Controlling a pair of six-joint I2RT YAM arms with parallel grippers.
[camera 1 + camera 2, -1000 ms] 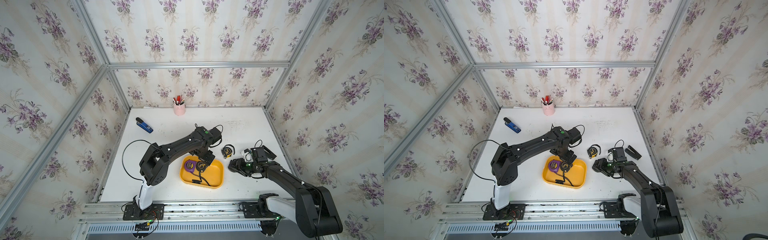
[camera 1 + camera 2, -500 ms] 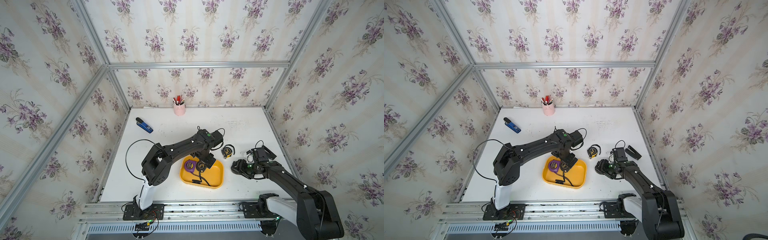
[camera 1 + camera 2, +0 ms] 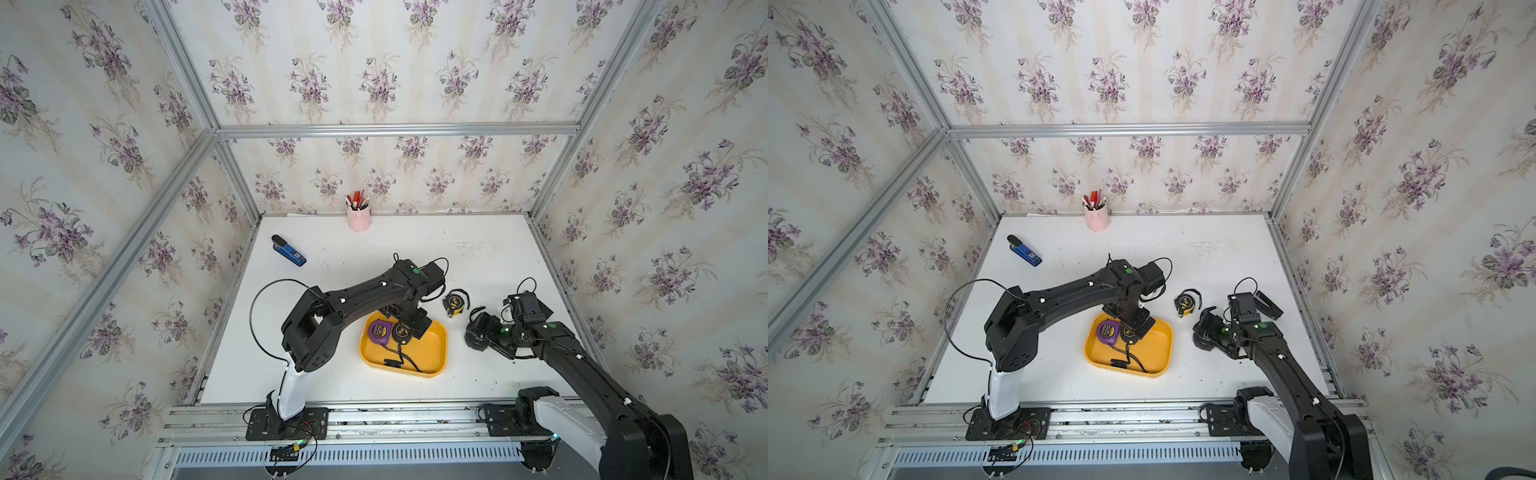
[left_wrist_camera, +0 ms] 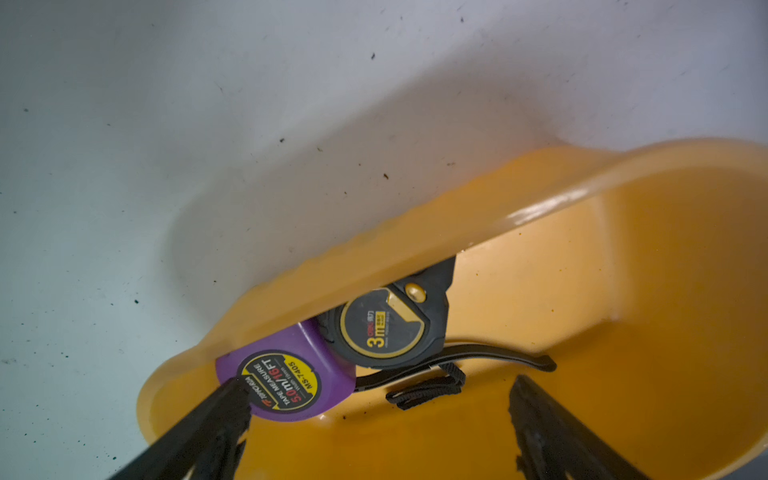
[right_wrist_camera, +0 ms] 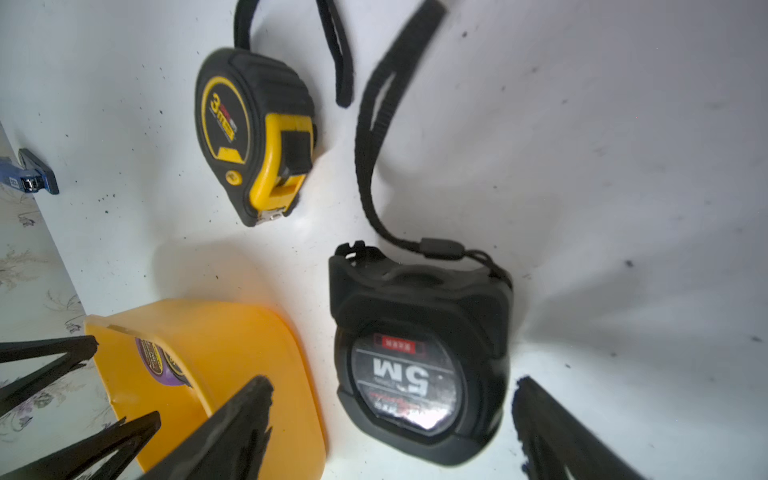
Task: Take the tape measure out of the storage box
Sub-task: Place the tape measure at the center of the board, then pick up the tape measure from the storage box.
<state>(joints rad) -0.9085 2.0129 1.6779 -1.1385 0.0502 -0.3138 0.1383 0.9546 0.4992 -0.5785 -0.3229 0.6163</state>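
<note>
**Spread Wide, Clamped on Nothing**

Finds right hand (image 5: pixel 390 390) spread wide astride black tape measure (image 5: pixel 419 357) on table (image 5: pixel 623 166), just beside storage box (image 5: pixel 249 353). Finds left hand (image 4: pixel 380 399) likewise apart over that box, near purple tape measure (image 4: pixel 286 382) and black-and-yellow tape measure (image 4: pixel 386 328), side by side at its rim.

Table (image 3: pixel 478 249): storage box (image 3: pixel 432 351), tape measures (image 3: pixel 455 302), stapler (image 3: pixel 289 250), cup (image 3: pixel 358 218)

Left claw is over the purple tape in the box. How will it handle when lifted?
The purple tape looks rigid, with a smooth rounded plastic case, so it may slip in a light pinch. It lies flat, touching the black tape beside it; lifting will probably nudge that one. As a tape measure, likely heavy for its size.
</note>
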